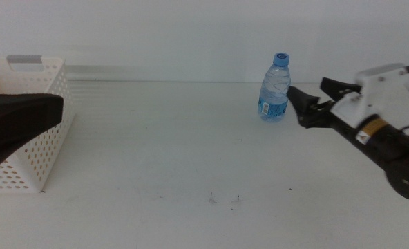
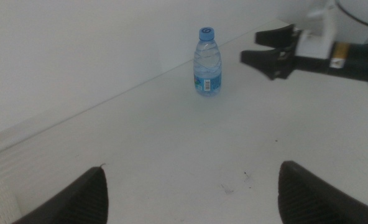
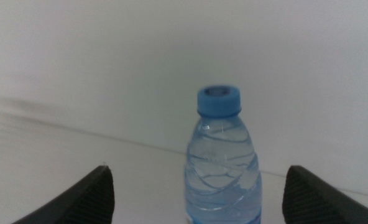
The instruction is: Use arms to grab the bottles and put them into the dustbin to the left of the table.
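Note:
A small clear water bottle (image 1: 274,88) with a blue cap and label stands upright at the back of the white table (image 1: 163,159). My right gripper (image 1: 307,87) is open just to the right of it, level with its body and not touching. In the right wrist view the bottle (image 3: 221,168) stands centred between the open jaws of the right gripper (image 3: 197,170). My left gripper (image 2: 192,167) is open and empty. Its dark arm (image 1: 18,114) hovers at the far left over the white perforated dustbin (image 1: 42,79). The yellow tea bottle and red can are out of view.
The dustbin stands at the table's left edge, with a grey tab (image 1: 25,59) on its rim. A white wall runs behind the table. A few dark specks (image 1: 211,200) mark the tabletop near the front. The left wrist view also shows the bottle (image 2: 207,62) and the right gripper (image 2: 268,48).

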Robot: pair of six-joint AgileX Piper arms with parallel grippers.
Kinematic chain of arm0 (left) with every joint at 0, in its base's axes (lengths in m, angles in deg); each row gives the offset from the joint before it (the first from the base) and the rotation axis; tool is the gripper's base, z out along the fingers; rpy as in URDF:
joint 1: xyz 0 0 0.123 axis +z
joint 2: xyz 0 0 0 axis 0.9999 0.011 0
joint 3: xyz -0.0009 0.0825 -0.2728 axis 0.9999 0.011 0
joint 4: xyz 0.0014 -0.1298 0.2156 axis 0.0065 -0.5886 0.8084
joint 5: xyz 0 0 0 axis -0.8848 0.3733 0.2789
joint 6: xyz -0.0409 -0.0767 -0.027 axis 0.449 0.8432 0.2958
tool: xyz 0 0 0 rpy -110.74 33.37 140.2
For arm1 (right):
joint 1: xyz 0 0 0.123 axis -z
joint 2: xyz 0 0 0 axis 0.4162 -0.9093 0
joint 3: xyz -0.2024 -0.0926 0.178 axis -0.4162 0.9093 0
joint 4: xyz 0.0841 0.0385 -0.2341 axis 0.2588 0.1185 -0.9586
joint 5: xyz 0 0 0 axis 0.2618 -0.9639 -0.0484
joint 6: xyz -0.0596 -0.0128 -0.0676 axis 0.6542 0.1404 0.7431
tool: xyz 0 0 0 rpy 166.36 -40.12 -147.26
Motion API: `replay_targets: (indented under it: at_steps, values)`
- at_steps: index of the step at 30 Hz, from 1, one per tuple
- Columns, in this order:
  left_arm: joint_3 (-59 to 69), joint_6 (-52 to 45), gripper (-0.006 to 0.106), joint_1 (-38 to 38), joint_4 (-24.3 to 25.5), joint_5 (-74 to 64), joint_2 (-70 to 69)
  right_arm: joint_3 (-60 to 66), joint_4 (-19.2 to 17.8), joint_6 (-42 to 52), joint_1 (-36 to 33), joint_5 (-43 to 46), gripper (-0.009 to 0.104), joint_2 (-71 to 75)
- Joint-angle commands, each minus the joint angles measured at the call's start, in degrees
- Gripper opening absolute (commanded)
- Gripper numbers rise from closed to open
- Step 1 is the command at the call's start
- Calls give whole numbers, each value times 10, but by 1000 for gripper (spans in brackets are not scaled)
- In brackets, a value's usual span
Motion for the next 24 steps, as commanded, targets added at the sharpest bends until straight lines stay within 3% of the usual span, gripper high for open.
replay_targets:
  at_steps: [1,9,24]
  values:
    - [-3,5,94,-2,1,8,-2,-37,23,40,-12,-23,80,-34]
    - [-3,5,94,-2,1,8,-2,-117,86,85,-27,-37,88,-125]
    - [-3,5,94,-2,2,8,-2,-238,92,90,-49,-63,88,-224]
